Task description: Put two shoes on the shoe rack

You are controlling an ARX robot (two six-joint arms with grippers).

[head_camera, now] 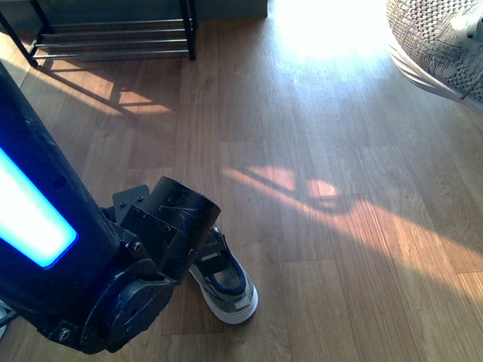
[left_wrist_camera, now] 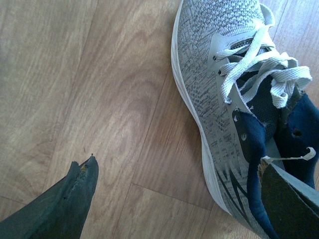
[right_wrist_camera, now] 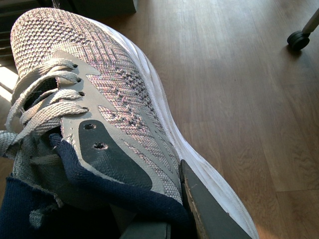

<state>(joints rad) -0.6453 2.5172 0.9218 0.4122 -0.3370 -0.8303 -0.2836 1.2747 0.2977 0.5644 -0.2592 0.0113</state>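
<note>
Two sneakers: grey knit uppers, white soles, pale laces; one is down and one is aloft.
Floor sneaker (head_camera: pixel 225 285): lies on the wood floor (head_camera: pixel 317 151), close beside the left arm (head_camera: pixel 113 279) and well apart from the rack.
Lifted sneaker (right_wrist_camera: pixel 114 89): hangs clear of the floor at the upper right of the front view.
Shoe rack (head_camera: pixel 113 34): chrome rods and black uprights, at the far left and only partly in frame.
Left gripper (left_wrist_camera: pixel 177 164): spread wide and holding nothing, with one finger at the collar opening and the other over bare floor.
Right gripper (right_wrist_camera: pixel 169 209): closed on the lifted sneaker's collar wall, with one finger outside; the other is hidden inside.
Risk, left: closing from this straddle may pinch only soft knit or lace, so the shoe could tilt or slip out when lifted.
Risk, right: the grip sits towards the heel, so the toe's weight may swing the shoe. It could then catch an upright or tip between the rods.
</note>
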